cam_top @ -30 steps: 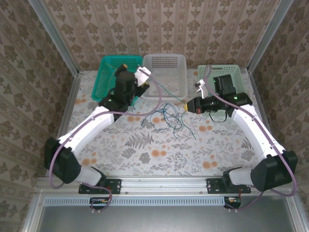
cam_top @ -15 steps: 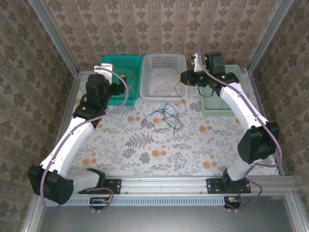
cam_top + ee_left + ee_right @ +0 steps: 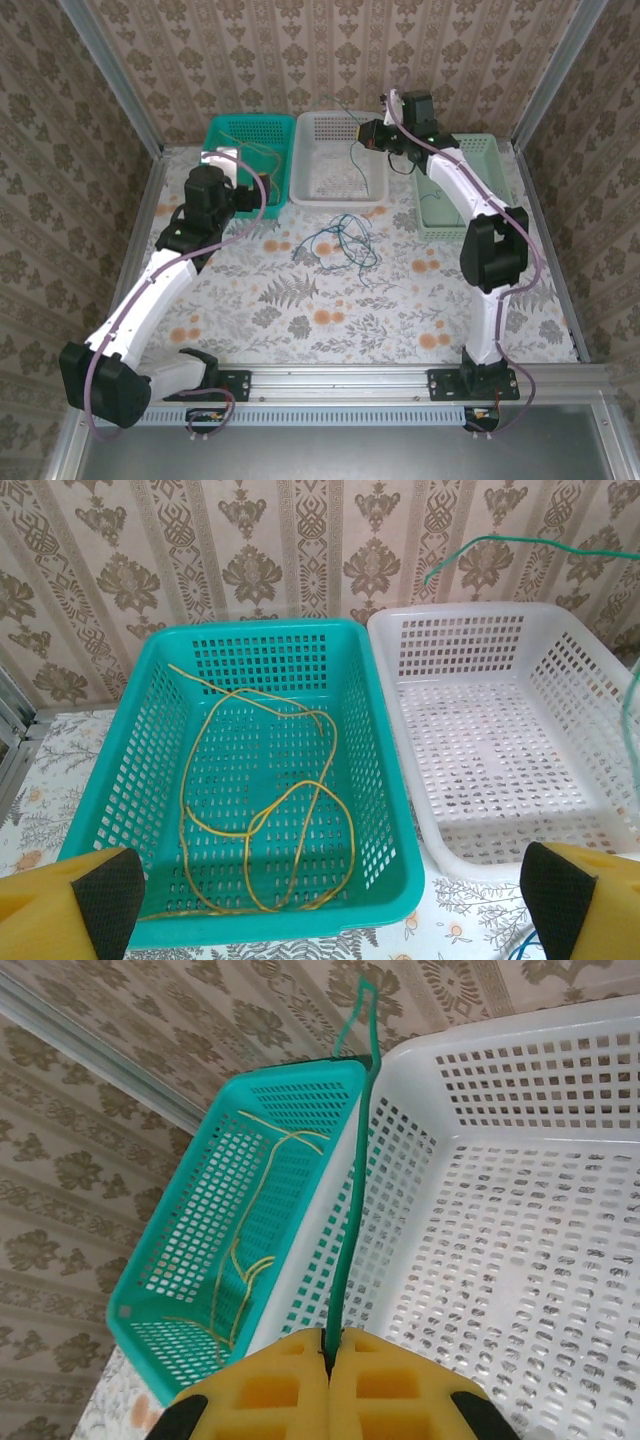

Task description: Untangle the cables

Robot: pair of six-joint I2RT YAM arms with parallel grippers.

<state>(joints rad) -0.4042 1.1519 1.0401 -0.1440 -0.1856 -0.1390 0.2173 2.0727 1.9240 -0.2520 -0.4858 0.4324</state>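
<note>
Editor: What changed in the last second?

Photographer: The right arm swung forward from above the tabletop beside the tangle. Its right gripper (image 3: pixel 328 1345), jaws clenched on the green cable (image 3: pixel 350 1190), now hangs over the white basket (image 3: pixel 520 1210). The left arm drew back from the baskets. The left gripper (image 3: pixel 328 888) gapes wide, holding nothing, and faces the teal basket (image 3: pixel 160 750).

Editor: Meaning for the job?

Photographer: The yellow cable (image 3: pixel 255 820) lies in loose loops on the teal basket's floor, so one strand looks sorted. Green appears to be next, probably bound for the white one. The rest of the tangle (image 3: pixel 340 245), dark blue and green strands, sits on the flowered table (image 3: pixel 300 320) just in front of the baskets. Whether the green cable's tail is clear of it, I cannot tell.

Editor: Textures?

Photographer: Thin, springy wires that hold their curl. Rigid plastic baskets with perforated lattice walls and rounded rims. Yellow fingers tipped with black pads (image 3: pixel 110 890).
</note>
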